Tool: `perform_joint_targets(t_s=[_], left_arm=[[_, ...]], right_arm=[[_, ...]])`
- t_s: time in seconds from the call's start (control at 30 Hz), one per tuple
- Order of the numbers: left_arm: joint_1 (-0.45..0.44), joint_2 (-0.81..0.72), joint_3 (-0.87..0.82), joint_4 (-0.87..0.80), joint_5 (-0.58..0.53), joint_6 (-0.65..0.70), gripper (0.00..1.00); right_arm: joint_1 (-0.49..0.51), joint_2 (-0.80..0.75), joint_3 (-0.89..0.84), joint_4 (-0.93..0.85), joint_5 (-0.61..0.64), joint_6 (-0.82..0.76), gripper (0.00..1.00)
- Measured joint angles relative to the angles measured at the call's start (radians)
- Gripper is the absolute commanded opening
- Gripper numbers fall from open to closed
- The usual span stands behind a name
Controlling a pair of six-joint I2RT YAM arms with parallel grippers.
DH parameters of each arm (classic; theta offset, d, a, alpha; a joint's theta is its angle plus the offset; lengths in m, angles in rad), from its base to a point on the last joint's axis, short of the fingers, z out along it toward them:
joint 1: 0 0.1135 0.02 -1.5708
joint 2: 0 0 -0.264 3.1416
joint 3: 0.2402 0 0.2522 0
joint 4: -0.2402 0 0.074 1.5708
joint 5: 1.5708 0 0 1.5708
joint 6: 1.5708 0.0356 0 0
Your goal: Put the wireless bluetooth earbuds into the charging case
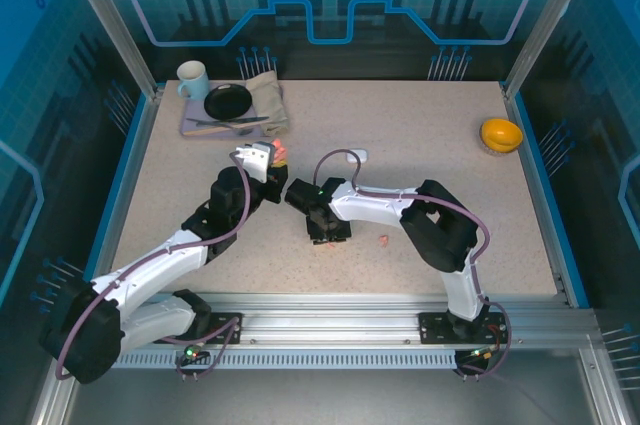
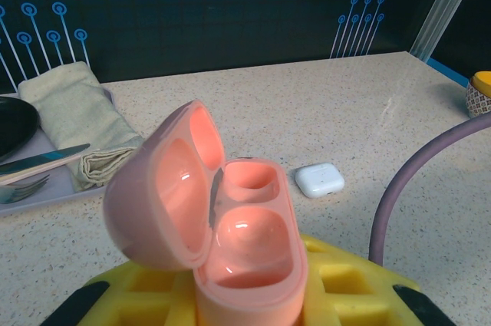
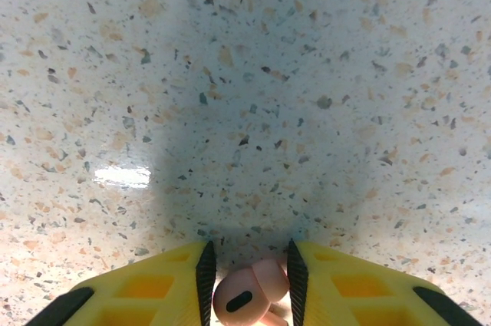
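- The left gripper point(image 2: 245, 299) is clamped on the base of the pink case point(image 2: 245, 242). It holds the case above the middle of the table point(image 1: 420, 125) with the lid swung open and both sockets bare.
- The right gripper point(image 3: 250, 263) is down at the table, its fingers on either side of a pink earbud point(image 3: 247, 299). I cannot tell whether the pads are pressing on it.
- Another pink earbud point(image 1: 383, 240) lies loose nearer the table's near edge.
- The white case point(image 1: 355, 156) lies shut, further toward the far edge.
- The earbud looks light, hard and glossy, so it will likely slip or pop out of a pinch. Best to grip across the round body, lightly, and keep the stem free for the socket.
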Motion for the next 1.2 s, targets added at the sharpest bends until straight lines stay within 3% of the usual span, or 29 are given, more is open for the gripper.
perform_joint_targets(t_s=[0.6, 1.2], left_arm=[[0.000, 0.000, 0.000, 0.000, 0.000, 0.000, 0.00], [0.000, 0.017, 0.000, 0.002, 0.012, 0.000, 0.00]], right_arm=[[0.000, -0.015, -0.027, 0.026, -0.002, 0.005, 0.35], [0.000, -0.025, -0.039, 0.039, -0.002, 0.008, 0.25]])
